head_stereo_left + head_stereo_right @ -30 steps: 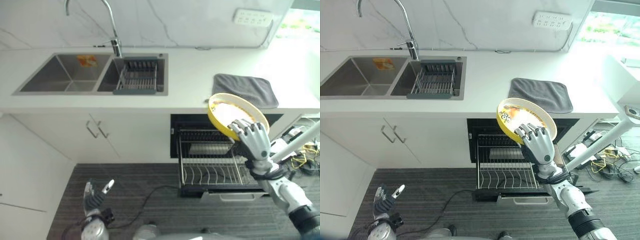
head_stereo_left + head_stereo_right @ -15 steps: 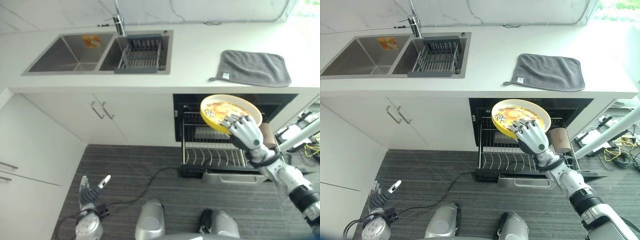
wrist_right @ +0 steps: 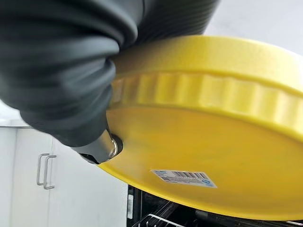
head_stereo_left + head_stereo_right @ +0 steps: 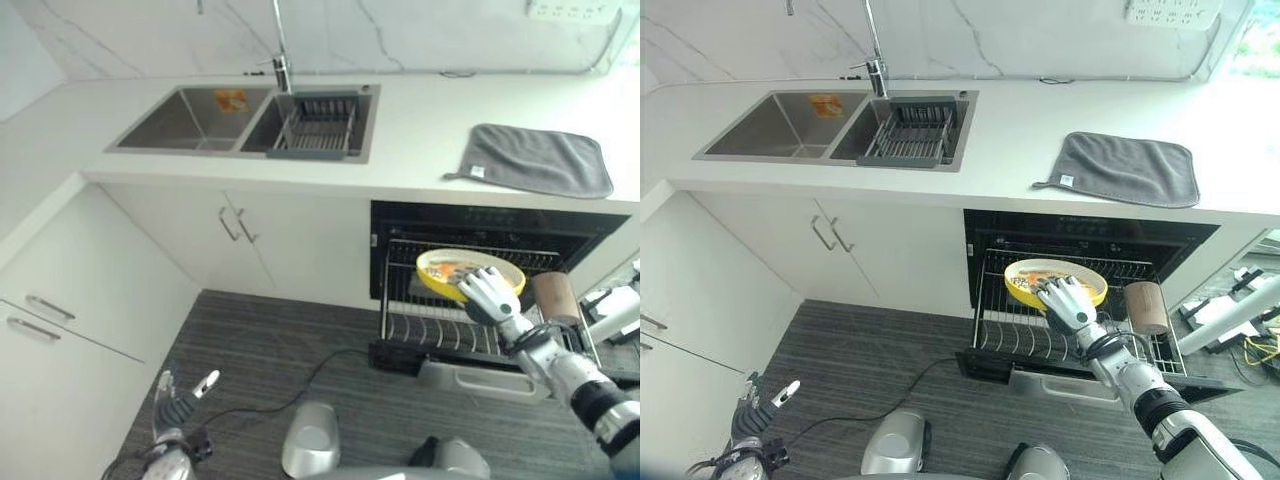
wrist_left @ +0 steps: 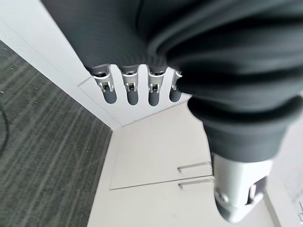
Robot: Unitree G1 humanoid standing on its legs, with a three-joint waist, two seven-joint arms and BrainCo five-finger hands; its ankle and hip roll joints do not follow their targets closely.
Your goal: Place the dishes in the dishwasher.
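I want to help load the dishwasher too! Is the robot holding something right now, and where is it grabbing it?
Yes: the right hand holds a yellow plate by its near rim. The left hand holds nothing.

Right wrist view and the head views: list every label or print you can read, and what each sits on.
Nothing can be read.
Barcode sticker under the yellow plate, held by the right robot hand: print too small.
Orange sticker in the sink: blurred.
White tag on the grey cloth: too small.

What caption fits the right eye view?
Right hand holds the yellow plate over the pulled-out dishwasher rack.
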